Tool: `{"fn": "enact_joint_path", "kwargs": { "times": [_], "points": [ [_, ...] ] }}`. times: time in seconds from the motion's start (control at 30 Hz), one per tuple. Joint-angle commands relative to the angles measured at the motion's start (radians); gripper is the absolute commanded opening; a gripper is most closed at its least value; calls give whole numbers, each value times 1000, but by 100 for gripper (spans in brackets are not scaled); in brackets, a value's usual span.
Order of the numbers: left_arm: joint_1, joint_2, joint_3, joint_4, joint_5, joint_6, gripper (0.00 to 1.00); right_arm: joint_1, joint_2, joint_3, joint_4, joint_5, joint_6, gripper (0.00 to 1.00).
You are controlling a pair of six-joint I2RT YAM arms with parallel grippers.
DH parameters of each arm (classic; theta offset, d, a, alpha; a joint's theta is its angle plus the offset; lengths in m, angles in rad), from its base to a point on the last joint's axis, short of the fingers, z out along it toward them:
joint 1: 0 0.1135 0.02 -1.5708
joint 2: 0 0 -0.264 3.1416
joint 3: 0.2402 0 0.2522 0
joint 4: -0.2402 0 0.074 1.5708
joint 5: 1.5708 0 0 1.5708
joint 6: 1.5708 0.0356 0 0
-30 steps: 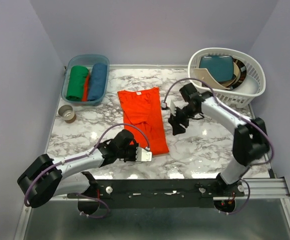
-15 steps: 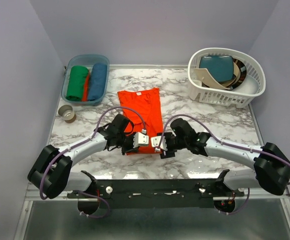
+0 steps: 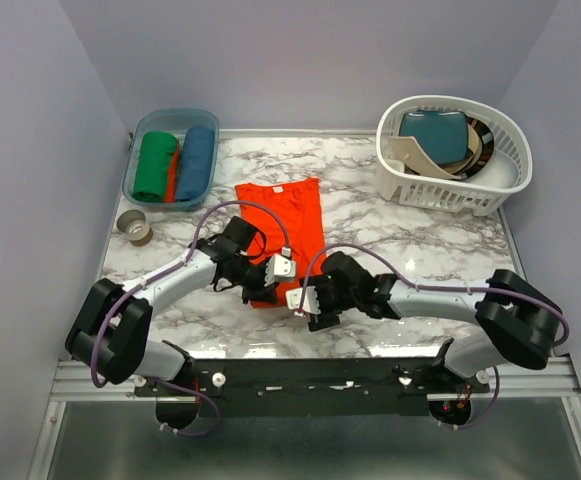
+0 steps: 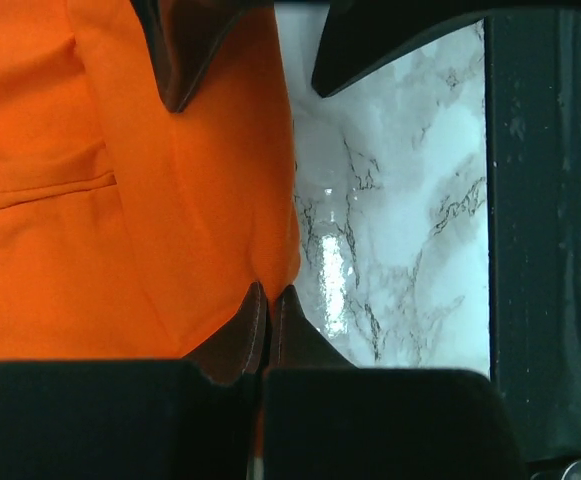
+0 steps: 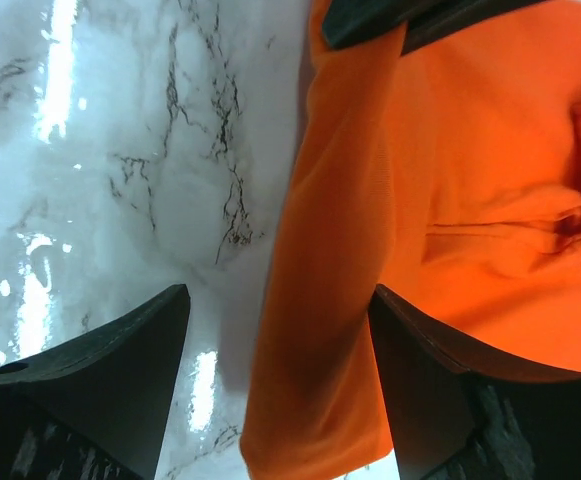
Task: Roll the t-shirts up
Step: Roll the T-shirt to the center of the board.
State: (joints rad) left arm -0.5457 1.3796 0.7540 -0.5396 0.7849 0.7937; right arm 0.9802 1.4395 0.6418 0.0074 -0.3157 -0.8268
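Observation:
An orange-red t-shirt lies folded into a long strip on the marble table. Both grippers meet at its near end. My left gripper is shut, its tips pinching the shirt's near edge. My right gripper faces it and is open. In the right wrist view its fingers straddle the shirt's folded near edge at the corner without touching it. Rolled t-shirts, green and blue, lie in the bin.
The blue plastic bin stands at the back left. At the back right a white laundry basket holds plates and bowls. A roll of tape sits near the left edge. The table's near metal rail is close to both grippers.
The right arm swung from beside the shirt's middle down to its near right corner and its jaws widened. The left gripper, still shut, rose a little.

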Motion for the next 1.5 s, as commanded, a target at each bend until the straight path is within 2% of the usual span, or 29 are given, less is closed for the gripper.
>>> {"fn": "enact_joint_path", "kwargs": {
  "times": [0.0, 0.07, 0.17, 0.2, 0.23, 0.27, 0.3, 0.33, 0.4, 0.43, 0.5, 0.53, 0.57, 0.6, 0.67, 0.83, 1.0, 1.2, 1.33, 1.47],
  "points": [
    [18, 25, 42, -89, 91, 58, 0, 12, 58, 42, 51, 110, 6, 79],
    [27, 39, 53, -106, 106, 74, 0, 12, 81, 61, 48, 138, 18, 74],
    [38, 53, 64, -129, 119, 96, 0, 12, 81, 59, 60, 182, 26, 53],
    [41, 53, 67, -138, 119, 102, 0, 14, 78, 59, 59, 184, 31, 40],
    [46, 47, 68, -135, 116, 95, 16, 14, 73, 62, 43, 178, 37, 35],
    [59, 35, 65, -123, 102, 76, 25, 12, 65, 68, 25, 167, 40, 30],
    [70, 17, 47, -84, 91, 31, 30, 12, 62, 82, 5, 144, 48, 23],
    [81, -40, 33, -59, 79, 10, 39, 11, 59, 93, -39, 133, 57, 20],
    [105, -117, -26, 45, 11, -60, 49, 9, 62, 129, -96, 83, 83, 12],
    [110, -204, -51, 73, -13, -97, 56, 3, 64, 142, -145, 63, 92, 11],
    [112, -292, -128, 146, -82, -120, 63, -6, 79, 171, -199, 2, 112, 8],
    [112, -372, -152, 161, -101, -128, 74, -9, 87, 186, -225, -8, 120, 7],
    [112, -411, -174, 174, -110, -142, 95, -11, 94, 199, -243, -16, 123, 7],
    [110, -445, -221, 212, -121, -160, 99, -14, 113, 206, -254, -13, 129, 7],
    [98, -522, -261, 236, -124, -180, 99, -21, 124, 226, -268, -17, 138, 7],
    [30, -574, -380, 366, -225, -185, 99, -31, 150, 251, -288, -19, 150, 7],
    [21, -559, -404, 382, -182, -131, 97, -40, 162, 275, -320, -19, 175, 7],
    [17, -616, -456, 366, -147, -62, 93, -49, 147, 257, -330, -10, 190, 8],
    [-61, -570, -470, 386, -164, 22, 91, -55, 157, 266, -331, -3, 201, 8],
    [-86, -476, -466, 428, -188, 68, 88, -57, 154, 268, -330, -5, 204, 8]
  ]
}}
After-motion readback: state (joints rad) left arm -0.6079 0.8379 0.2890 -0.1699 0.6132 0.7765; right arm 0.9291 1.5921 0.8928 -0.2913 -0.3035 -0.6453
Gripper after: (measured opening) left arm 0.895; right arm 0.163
